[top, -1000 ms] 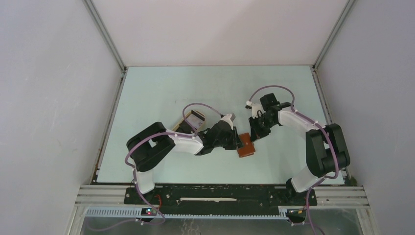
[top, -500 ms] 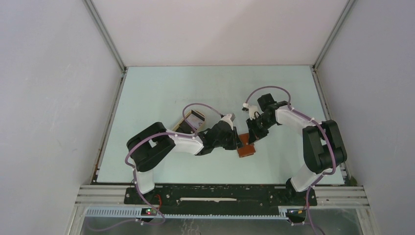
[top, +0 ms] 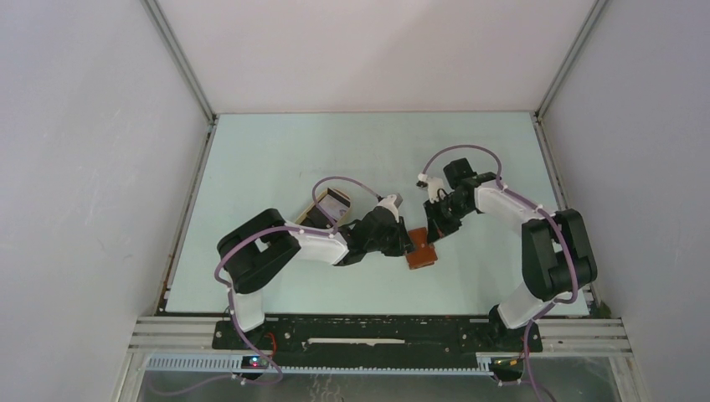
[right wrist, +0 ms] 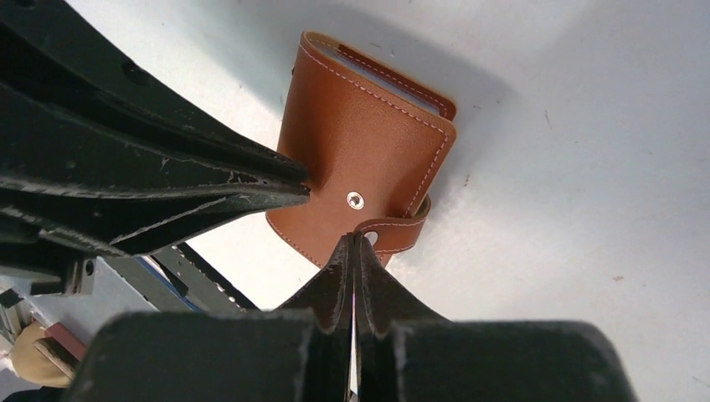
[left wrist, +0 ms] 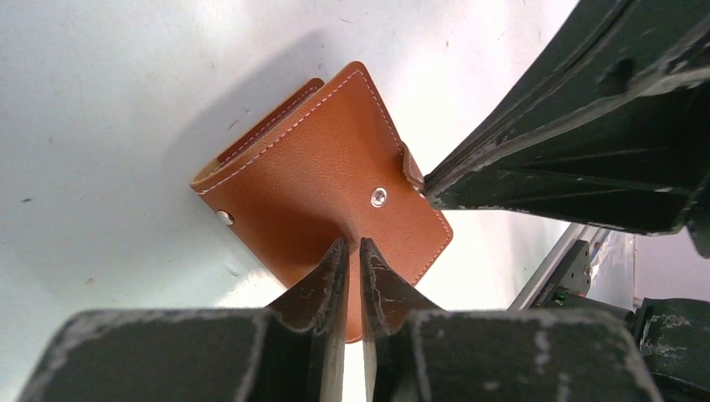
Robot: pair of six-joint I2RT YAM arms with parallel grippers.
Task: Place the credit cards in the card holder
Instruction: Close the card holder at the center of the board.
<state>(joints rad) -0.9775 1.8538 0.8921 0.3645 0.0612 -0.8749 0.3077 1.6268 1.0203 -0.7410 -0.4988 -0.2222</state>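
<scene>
The card holder (top: 421,255) sits on the pale table (top: 293,151), a little right of the middle and towards the near edge, with both arms meeting over it. It is folded shut, brown cover up, one side propped off the surface. The left gripper (left wrist: 352,244) is almost closed, with only a slit between its fingers and its tips set on the cover just below the snap stud (left wrist: 378,197). I cannot tell whether any leather is nipped there. The right gripper (right wrist: 355,239) is closed tight, its tips touching the curled clasp tab (right wrist: 406,228). Whether the tab is caught between them I cannot make out. Behind the left arm, well apart from the holder, the credit cards (top: 336,201) lie in a tan tray (top: 316,203)
</scene>
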